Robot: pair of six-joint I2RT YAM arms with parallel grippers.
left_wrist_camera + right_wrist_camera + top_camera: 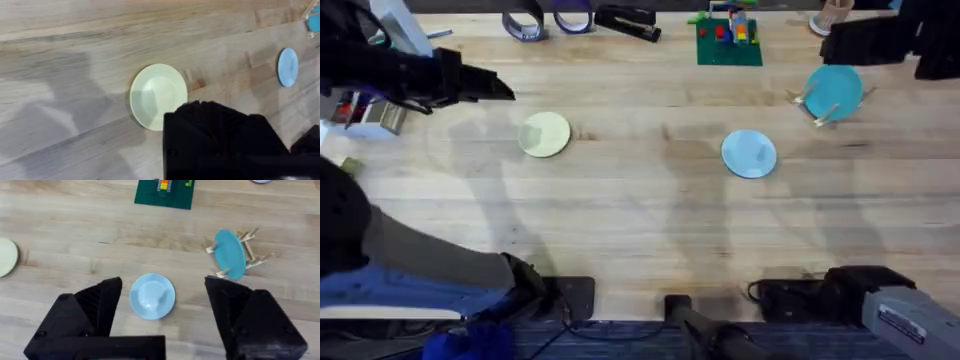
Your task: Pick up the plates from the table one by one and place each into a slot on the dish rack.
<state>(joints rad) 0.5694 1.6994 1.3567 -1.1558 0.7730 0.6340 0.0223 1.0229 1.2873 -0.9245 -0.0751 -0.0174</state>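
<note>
Toward the table's left side, your cream plate lies flat, with the left gripper hanging just beyond it; its fingers are shut. Near the middle lies the blue plate, flat and clear of the right gripper's wide-spread jaws. At the far right, the rack already holds a teal plate. You're at the pick-up step, I judge: lower, pinch a rim, carry it to a free slot.

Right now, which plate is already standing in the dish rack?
The darker teal plate, upright in the dish rack. The cream plate and light blue plate lie flat.
</note>
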